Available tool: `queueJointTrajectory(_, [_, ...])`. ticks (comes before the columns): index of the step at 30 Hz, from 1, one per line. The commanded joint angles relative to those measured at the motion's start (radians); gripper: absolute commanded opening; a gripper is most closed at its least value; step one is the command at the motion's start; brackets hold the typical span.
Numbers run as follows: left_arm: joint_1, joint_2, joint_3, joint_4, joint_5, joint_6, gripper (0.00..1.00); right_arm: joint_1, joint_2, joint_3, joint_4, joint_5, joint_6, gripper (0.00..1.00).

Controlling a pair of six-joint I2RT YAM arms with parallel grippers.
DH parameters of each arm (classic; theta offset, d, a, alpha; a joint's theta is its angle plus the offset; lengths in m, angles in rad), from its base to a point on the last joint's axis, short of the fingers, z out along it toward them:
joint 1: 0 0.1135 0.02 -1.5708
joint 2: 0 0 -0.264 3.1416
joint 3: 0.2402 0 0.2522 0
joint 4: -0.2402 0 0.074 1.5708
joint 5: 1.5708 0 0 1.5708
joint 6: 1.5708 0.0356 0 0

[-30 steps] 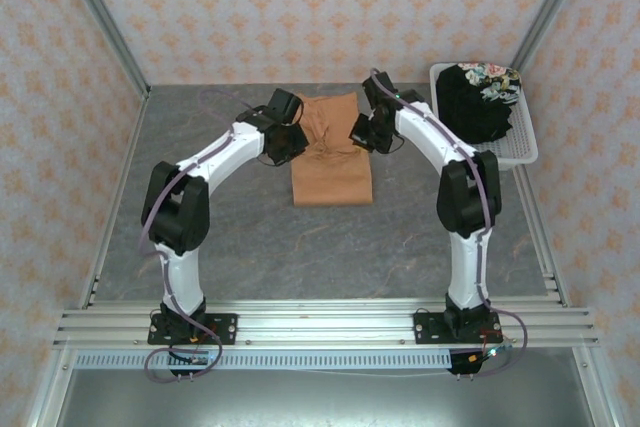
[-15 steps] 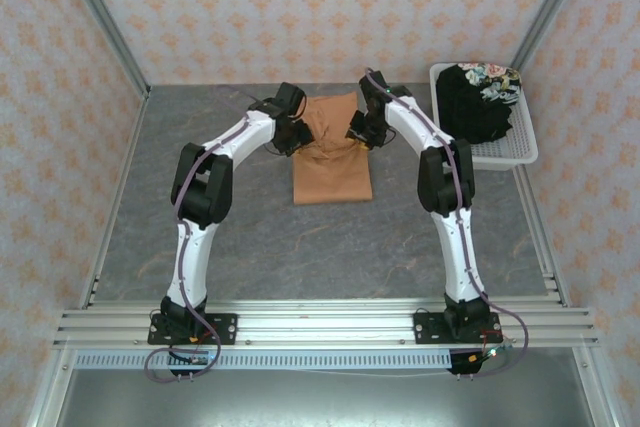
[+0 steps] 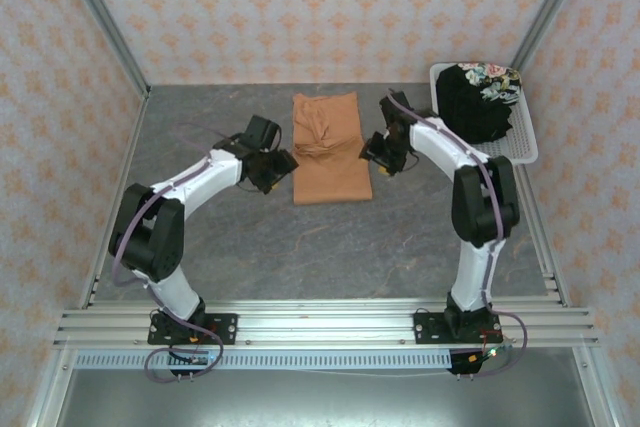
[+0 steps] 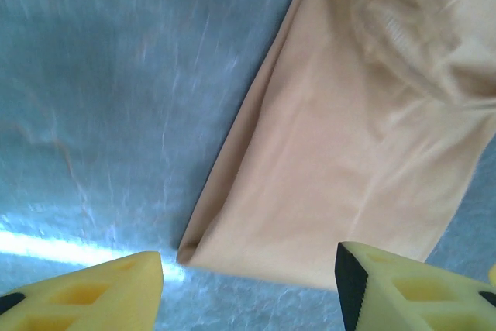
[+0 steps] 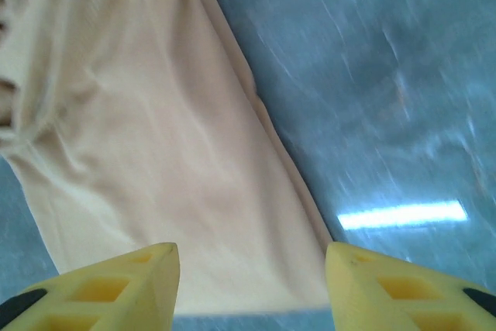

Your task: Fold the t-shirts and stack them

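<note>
Jaws on both arms stand part-open w/ nothing held.

Top view: left gripper point(image 3: 276, 163) sits low over the grey table point(image 3: 250, 232), just beside the left edge of the orange tee point(image 3: 328, 152) and clear of the cloth. Right gripper point(image 3: 380, 154) sits just beside the tee's right edge, likewise clear. Orange tee lies flat at table ctr-rear btwn the two grippers, folded to a long narrow rectangle, plain side up. It is wrinkled at the far end and smooth at the near end. Black tee point(image 3: 475, 107) w/ floral patch is heaped in the white mesh basket point(image 3: 522, 152) at the far-right corner, well apart from both grippers.

Left wrist view: yellow fingers point(image 4: 85, 296) show at the bottom corners, w/ a wide, empty gap btwn them. Beyond the gap lie one corner of the orange tee and a long straight edge running up to the top, flat on the table. Cloth is bunched at upper right; detail is blurred.

Right wrist view: yellow fingers point(image 5: 101, 288) are spread likewise, nothing btwn them. One edge of the tee runs diagonally from top ctr down to a corner near the right-hand finger. Cloth is creased at upper left, and a bright glare strip lies on the table at right.
</note>
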State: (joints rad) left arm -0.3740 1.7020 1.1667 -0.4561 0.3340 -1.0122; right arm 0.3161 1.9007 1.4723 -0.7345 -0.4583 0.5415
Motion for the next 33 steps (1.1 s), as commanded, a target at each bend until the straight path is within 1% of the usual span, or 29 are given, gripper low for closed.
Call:
queueJointTrajectory(1, [-0.058,0.02,-0.076,0.131,0.058,-0.13,0.61,0.022,-0.073,-0.146,0.135,-0.059,0.064,0.53])
queueJointTrajectory(4, [-0.077,0.043,-0.116,0.168,0.056,-0.176,0.61,0.033,-0.091,-0.226,0.175,-0.083,0.087,0.54])
queueJointTrajectory(7, [-0.077,0.065,-0.139,0.215,0.054,-0.205,0.61,0.034,-0.076,-0.266,0.21,-0.107,0.112,0.54])
queueJointTrajectory(13, [-0.089,0.141,-0.094,0.244,0.069,-0.207,0.59,0.035,-0.041,-0.295,0.242,-0.11,0.136,0.52])
queueJointTrajectory(15, [-0.091,0.165,-0.088,0.274,0.068,-0.22,0.54,0.036,-0.027,-0.297,0.262,-0.118,0.148,0.48])
queueJointTrajectory(18, [-0.089,0.201,-0.055,0.281,0.059,-0.224,0.37,0.04,0.001,-0.283,0.277,-0.126,0.17,0.42])
queueJointTrajectory(19, [-0.089,0.201,-0.038,0.275,0.056,-0.221,0.31,0.041,0.011,-0.279,0.285,-0.129,0.181,0.39])
queueJointTrajectory(21, [-0.087,0.202,-0.015,0.265,0.042,-0.217,0.22,0.04,0.023,-0.263,0.289,-0.119,0.195,0.25])
queueJointTrajectory(23, [-0.079,0.202,0.021,0.235,0.026,-0.199,0.13,0.037,0.023,-0.23,0.27,-0.089,0.198,0.07])
queueJointTrajectory(25, [-0.066,0.185,0.073,0.181,0.008,-0.164,0.04,0.033,0.008,-0.182,0.25,-0.067,0.196,0.0])
queueJointTrajectory(26, [-0.056,0.175,0.108,0.148,-0.004,-0.145,0.0,0.03,0.0,-0.145,0.23,-0.058,0.19,0.0])
queueJointTrajectory(33, [0.016,0.082,0.333,-0.015,-0.041,-0.039,0.0,0.006,-0.03,0.118,0.078,-0.007,0.157,0.0])
